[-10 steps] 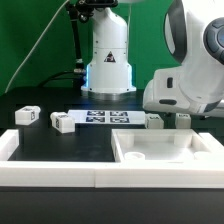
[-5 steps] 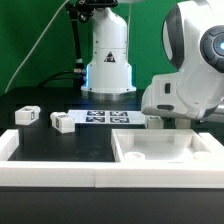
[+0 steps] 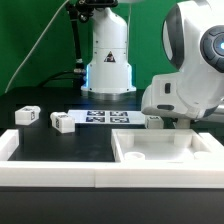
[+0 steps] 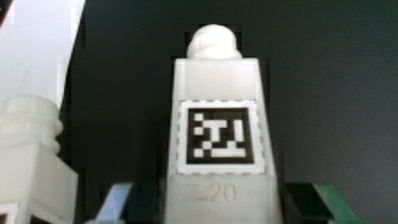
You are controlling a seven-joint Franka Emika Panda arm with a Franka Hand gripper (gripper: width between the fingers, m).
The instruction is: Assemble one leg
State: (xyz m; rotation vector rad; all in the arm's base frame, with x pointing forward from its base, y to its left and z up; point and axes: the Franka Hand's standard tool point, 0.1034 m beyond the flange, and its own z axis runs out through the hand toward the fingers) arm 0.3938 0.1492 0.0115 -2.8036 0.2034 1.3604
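The big white arm [image 3: 190, 70] hangs over the exterior view's right side, above the square tabletop [image 3: 165, 152]. The long white rail [image 3: 50, 172] runs along the front. The marker board [image 3: 105, 118] lies flat mid-table. To the exterior view's left of it sit a spare post [image 3: 27, 115] and a second spare post [image 3: 63, 122], apart from each other.

On the wrist view, the leg [image 4: 222, 120] fills the frame, tag facing the camera, sitting right between the fingers [image 4: 125, 198]. The gripper [image 4: 222, 200] flanks it closely on both sides. It is actually clamped.
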